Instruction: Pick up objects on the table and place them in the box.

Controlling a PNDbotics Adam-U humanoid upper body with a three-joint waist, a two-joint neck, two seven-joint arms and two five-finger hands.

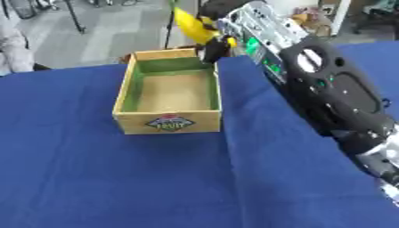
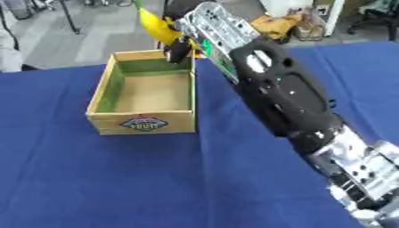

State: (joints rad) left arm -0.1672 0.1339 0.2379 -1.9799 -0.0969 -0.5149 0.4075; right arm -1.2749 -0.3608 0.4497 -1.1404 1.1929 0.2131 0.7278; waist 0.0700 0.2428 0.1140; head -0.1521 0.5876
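Left eye view, nearest first: plain blue tablecloth, then the wooden fruit box, which looks empty inside. The right arm stretches diagonally past it to the far right corner. Up there the right hand has its fingers curled round a yellow banana, held above the box's back rim; it's blurry, so the exact hold is hard to call. I'd bring the banana over the middle and lower it before letting go. Left hand isn't visible.
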